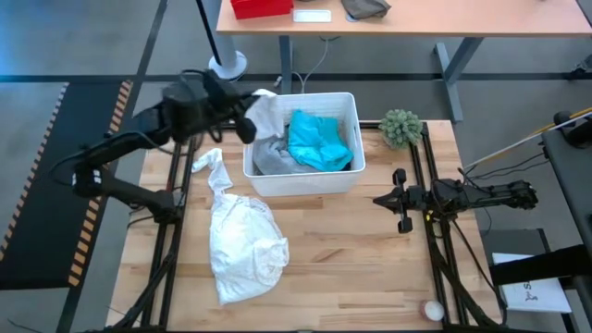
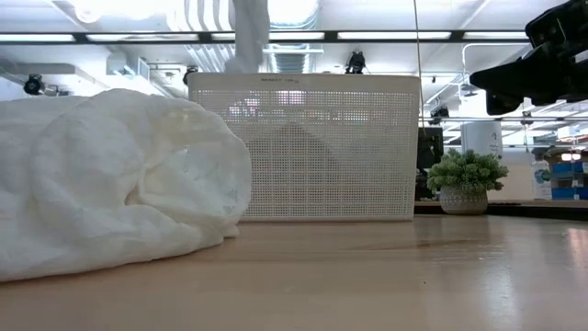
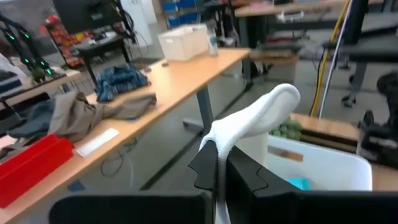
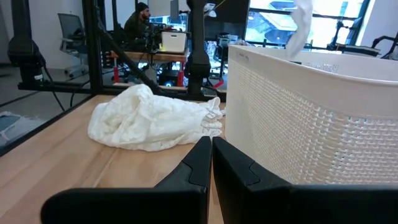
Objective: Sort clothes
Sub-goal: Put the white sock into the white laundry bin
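My left gripper (image 1: 246, 118) is shut on a small white cloth (image 1: 265, 107) above the far left corner of the white slatted basket (image 1: 344, 178). A turquoise piece (image 1: 318, 139) and a grey tee (image 1: 271, 159) lie inside the basket. A crumpled white shirt (image 1: 244, 242) rests on the table in front of the basket, a sleeve (image 1: 209, 168) trailing toward the far edge. My right gripper (image 1: 401, 200) is shut on nothing at the table's right, pointing toward the white shirt. My left gripper pinches the small white cloth between its two fingers (image 3: 208, 168), at a bunched stretch (image 3: 219, 155). The fingers come nearly level from the table's left. The cloth's free end (image 3: 267, 109) arches out past the fingertips, lifted clear of the table, over the basket's rim (image 3: 323, 163).
A green potted plant sits to the basket's right. A long desk (image 1: 407, 20) with a red box and clothes stands beyond the table. The wooden top to the basket's near right (image 1: 361, 268) is bare. A person sits far off in the room (image 4: 138, 22).
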Robot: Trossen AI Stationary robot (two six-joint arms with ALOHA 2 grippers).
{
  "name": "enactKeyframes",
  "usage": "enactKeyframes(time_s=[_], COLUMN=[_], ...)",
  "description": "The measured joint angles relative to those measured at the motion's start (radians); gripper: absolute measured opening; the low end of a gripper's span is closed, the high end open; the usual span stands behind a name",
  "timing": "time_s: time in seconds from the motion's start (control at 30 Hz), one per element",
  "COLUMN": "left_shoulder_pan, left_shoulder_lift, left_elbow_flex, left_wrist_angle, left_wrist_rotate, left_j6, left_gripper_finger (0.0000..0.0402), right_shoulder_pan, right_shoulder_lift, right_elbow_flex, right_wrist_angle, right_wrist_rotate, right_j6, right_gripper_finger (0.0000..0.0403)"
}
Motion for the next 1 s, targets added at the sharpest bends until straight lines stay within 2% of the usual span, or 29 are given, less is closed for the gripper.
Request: enactKeyframes(time_s=[0.17,0.33,0.7,0.77,0.87,0.93,1.0], left_shoulder_pan=[0.000,0.000,0.001,0.001,0.001,0.007,0.016], left_shoulder_lift=[0.076,0.139,0.181,0.166,0.128,0.104,0.081], left_elbow_flex=[0.000,0.000,0.001,0.001,0.001,0.002,0.002], left_wrist_angle=[-0.008,-0.016,-0.090,-0.136,-0.256,-0.357,-0.441], left_wrist_rotate=[0.022,0.024,0.019,-0.014,-0.114,-0.145,-0.154], left_j6=[0.000,0.003,0.015,0.017,0.005,-0.023,-0.052], left_gripper_finger=[0.0004,0.0032,0.0160,0.0177,0.0173,0.0146,0.0103], right_shoulder_pan=[0.000,0.000,0.000,0.000,0.000,0.000,0.000], right_shoulder_lift=[0.000,0.000,0.000,0.000,0.000,0.000,0.000], right_elbow_flex=[0.000,0.000,0.000,0.000,0.000,0.000,0.000], right_wrist_angle=[0.000,0.000,0.000,0.000,0.000,0.000,0.000], right_wrist_rotate=[0.000,0.000,0.000,0.000,0.000,0.000,0.000], right_j6=[0.000,0.000,0.000,0.001,0.000,0.001,0.001], right_gripper_finger=[0.0000,0.0000,0.0000,0.0000,0.0000,0.0000,0.0000])
